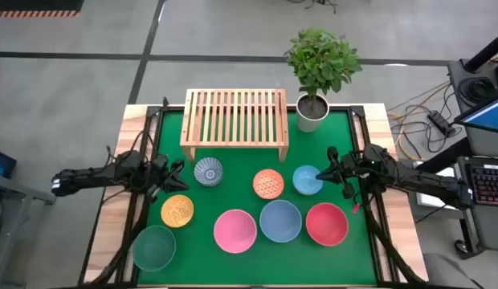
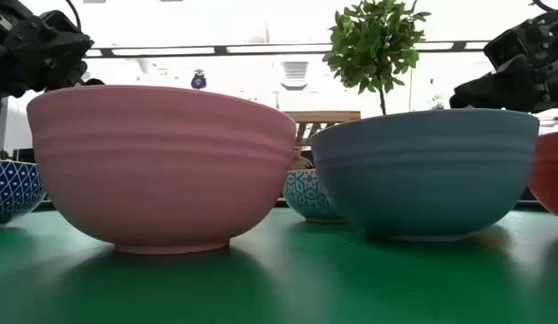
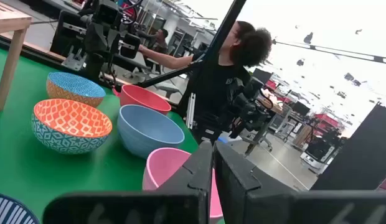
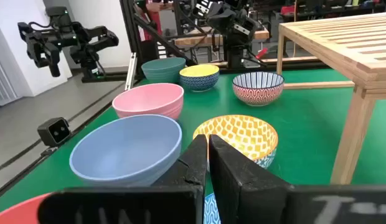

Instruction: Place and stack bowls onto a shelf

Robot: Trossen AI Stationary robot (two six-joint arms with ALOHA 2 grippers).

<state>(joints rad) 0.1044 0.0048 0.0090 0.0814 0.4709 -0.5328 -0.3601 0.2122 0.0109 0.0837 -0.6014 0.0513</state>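
Observation:
Eight bowls rest upright on their bases on the green table [image 1: 249, 257]. Near row: teal [image 1: 154, 247], pink [image 1: 234, 229], blue-grey [image 1: 280, 221], red [image 1: 327, 224]. Behind them: yellow [image 1: 177, 210], blue-white [image 1: 208, 171], orange [image 1: 268, 183], light blue [image 1: 307, 179]. The light-wood shelf [image 1: 233, 119] stands on its legs at the far edge with nothing on it. My left gripper [image 1: 179, 168] [image 3: 213, 174] hovers shut, left of the blue-white bowl. My right gripper [image 1: 330, 163] [image 4: 207, 158] hovers shut over the light blue bowl's right rim.
A white pot with a green plant [image 1: 313, 112] stands right of the shelf at the far right corner. A person [image 3: 233, 74] sits beyond the table's right side. Bare green mat lies between the shelf and the bowl rows.

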